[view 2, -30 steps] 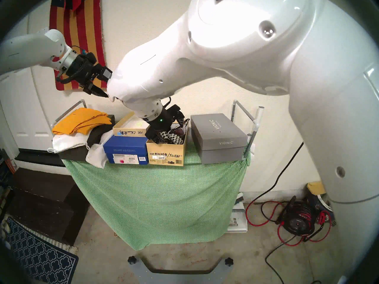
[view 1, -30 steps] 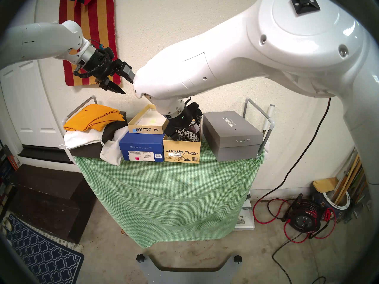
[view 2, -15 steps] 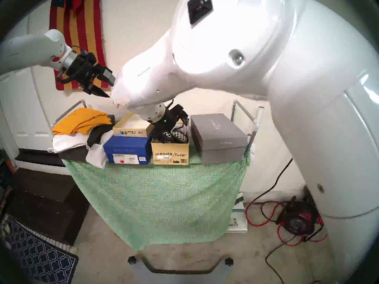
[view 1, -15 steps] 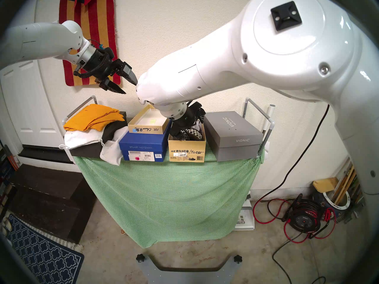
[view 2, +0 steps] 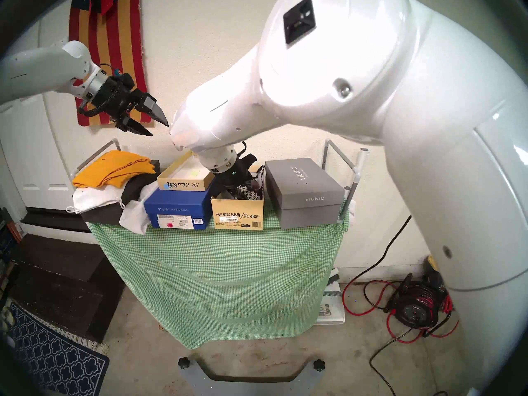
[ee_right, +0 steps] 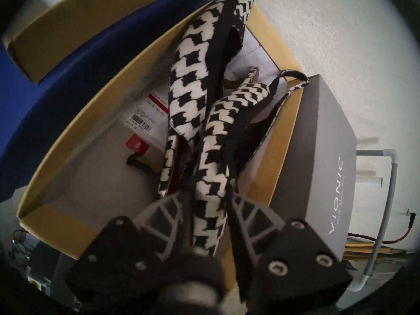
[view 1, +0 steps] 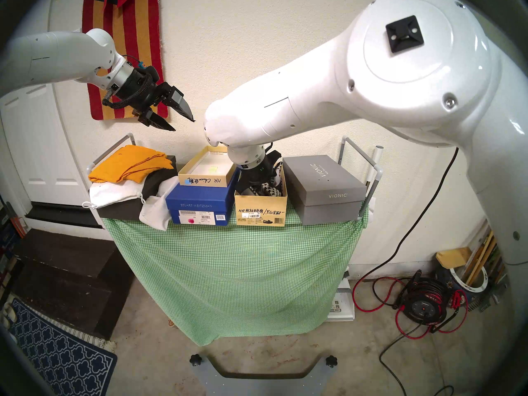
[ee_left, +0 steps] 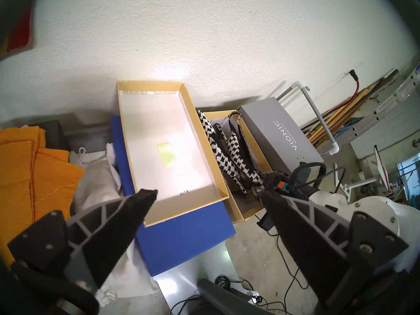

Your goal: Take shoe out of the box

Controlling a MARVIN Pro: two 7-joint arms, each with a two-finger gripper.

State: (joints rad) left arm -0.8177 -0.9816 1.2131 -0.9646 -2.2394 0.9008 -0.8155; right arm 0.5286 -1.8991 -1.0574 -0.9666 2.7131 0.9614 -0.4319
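Observation:
The deep tan-yellow box (view 1: 260,209) stands open on the green-clothed table, between a blue box and a grey box; it also shows in the other head view (view 2: 237,215). Two black-and-white houndstooth shoes (view 1: 270,190) lie in it. My right gripper (ee_right: 208,194) reaches down into the box, its fingers (ee_right: 168,207) pressed on either side of the right-hand shoe (ee_right: 211,166). The other shoe (ee_right: 193,80) lies beside it. From the head, the fingertips are hidden by the wrist (view 1: 251,169). My left gripper (view 1: 184,125) is open and empty, high above the table's left half.
A shallow tan tray (view 1: 205,169) sits on the blue Stuart Weitzman box (view 1: 200,205), close on the box's left. The grey Vionic box (view 1: 323,186) is tight against its right. Yellow cloth (view 1: 128,164) and white bags (view 1: 154,209) lie far left. The wall is just behind.
The tan-yellow box has slid right, away from the blue box. My right wrist has moved right and lower into the box. The left arm has not moved.

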